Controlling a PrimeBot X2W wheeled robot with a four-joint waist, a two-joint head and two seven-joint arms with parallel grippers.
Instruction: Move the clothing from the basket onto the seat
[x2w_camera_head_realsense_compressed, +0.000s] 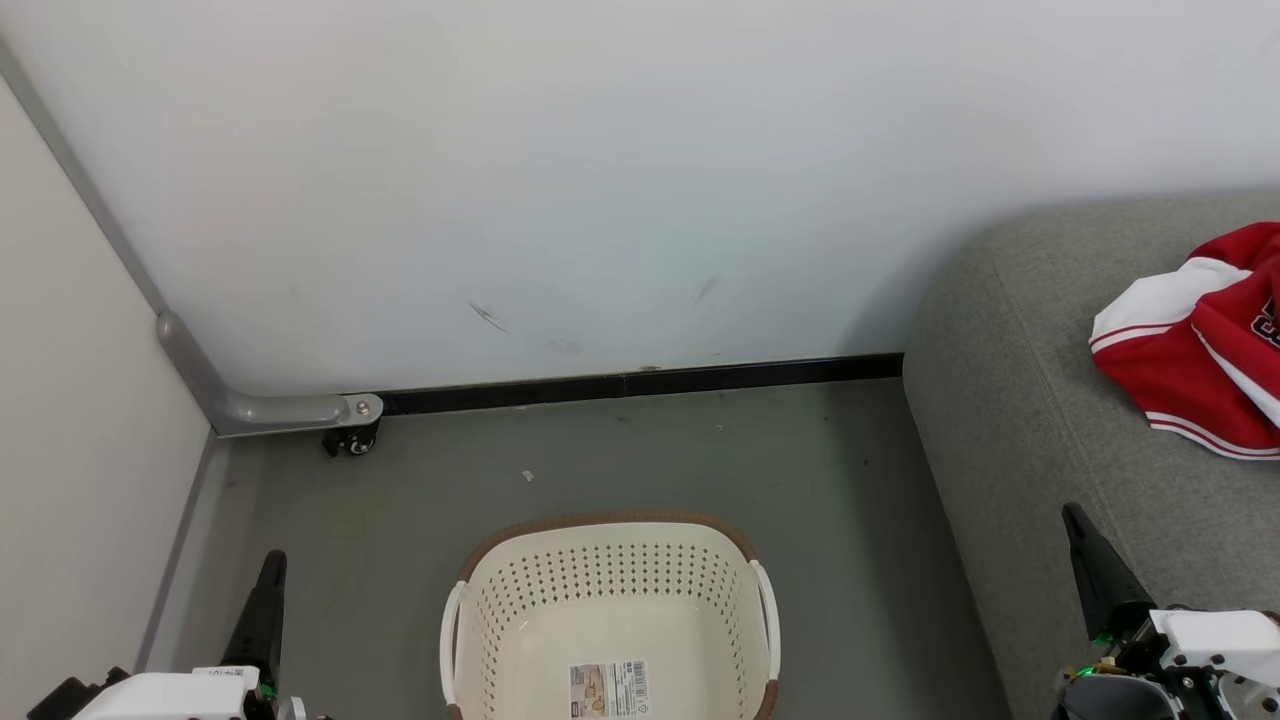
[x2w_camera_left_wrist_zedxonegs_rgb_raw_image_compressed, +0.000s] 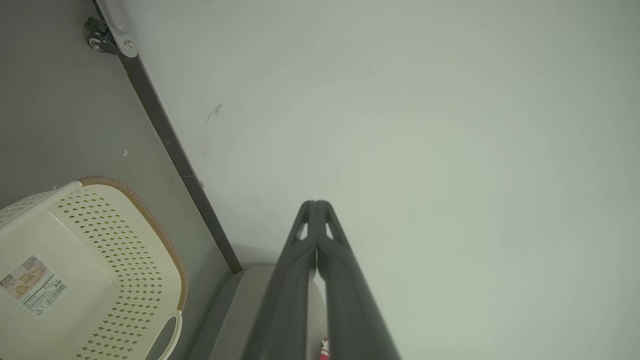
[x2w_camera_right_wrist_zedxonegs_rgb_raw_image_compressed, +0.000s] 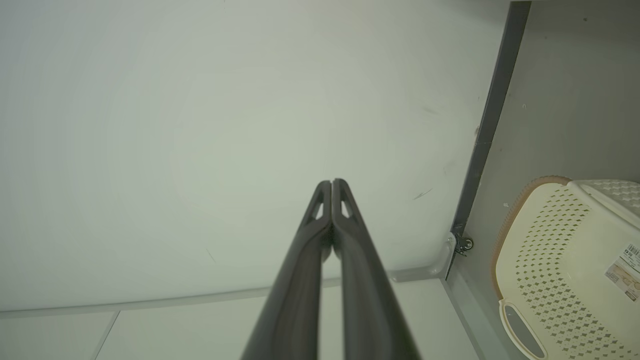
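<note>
Clothing (x2w_camera_head_realsense_compressed: 1195, 345), red with white panels and thin stripes, lies bunched on the grey seat (x2w_camera_head_realsense_compressed: 1010, 430) at your right, well apart from the basket (x2w_camera_head_realsense_compressed: 600, 572). You see the basket on the grey floor (x2w_camera_head_realsense_compressed: 400, 520), a label sticker (x2w_camera_head_realsense_compressed: 608, 688) on its bottom. Behind it stand the white wall (x2w_camera_head_realsense_compressed: 600, 180), a black baseboard (x2w_camera_head_realsense_compressed: 640, 384) and a caster wheel (x2w_camera_head_realsense_compressed: 352, 440). Your left gripper (x2w_camera_left_wrist_zedxonegs_rgb_raw_image_compressed: 316, 204) and right gripper (x2w_camera_right_wrist_zedxonegs_rgb_raw_image_compressed: 331, 181) flank the basket, fingers pressed together, holding nothing.

We count one cream-white perforated plastic basket (x2w_camera_head_realsense_compressed: 600, 575) with a brown rim at bottom centre, one grey woven-fabric seat (x2w_camera_head_realsense_compressed: 1020, 450) at right, and one heap of red-and-white fabric clothing (x2w_camera_head_realsense_compressed: 1200, 370) at the right edge; we cannot separate its garments.
</note>
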